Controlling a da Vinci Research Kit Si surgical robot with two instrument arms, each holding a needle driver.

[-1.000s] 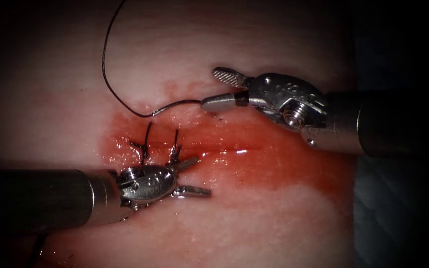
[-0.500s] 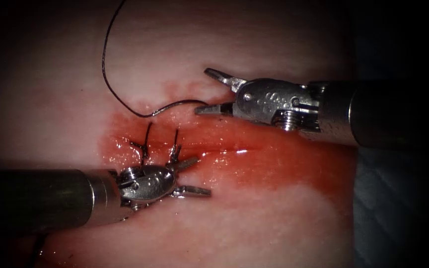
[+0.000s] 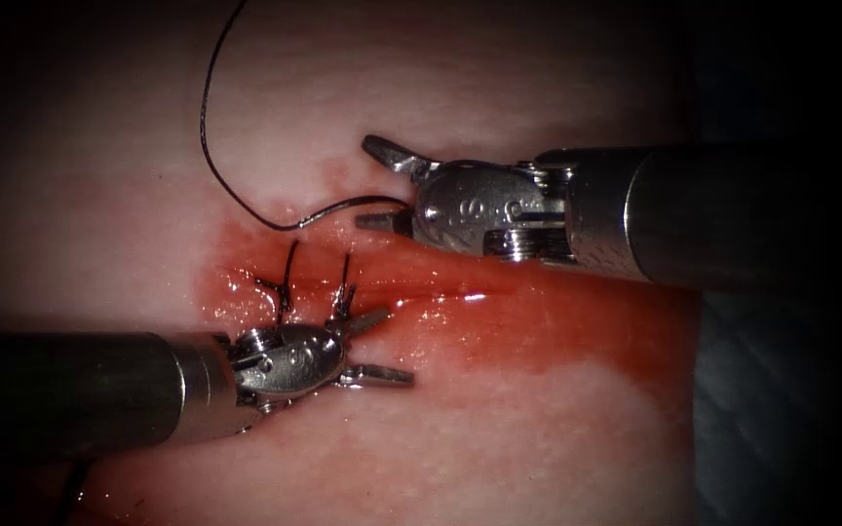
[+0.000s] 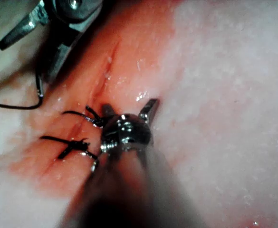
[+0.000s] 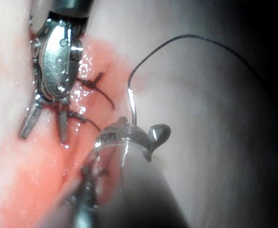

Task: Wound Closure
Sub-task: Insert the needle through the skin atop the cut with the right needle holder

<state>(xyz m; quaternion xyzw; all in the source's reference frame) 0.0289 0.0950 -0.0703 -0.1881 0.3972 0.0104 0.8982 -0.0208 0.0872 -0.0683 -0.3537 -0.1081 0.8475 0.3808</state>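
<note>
The right arm's tool (image 3: 374, 185) reaches over the tissue (image 3: 499, 438) above the cut (image 3: 440, 287), its jaws apart around the rear end of the curved needle (image 3: 348, 206) lying flat there, dark thread (image 3: 209, 146) trailing up and away. The left arm's tool (image 3: 377, 346) rests below the cut beside two tied stitches (image 3: 314, 282), jaws apart, holding nothing, with red fluid (image 3: 557, 321) around the wound.

A dark bluish cloth (image 3: 772, 390) lies at the right edge, with deep shadow around the lit field.
</note>
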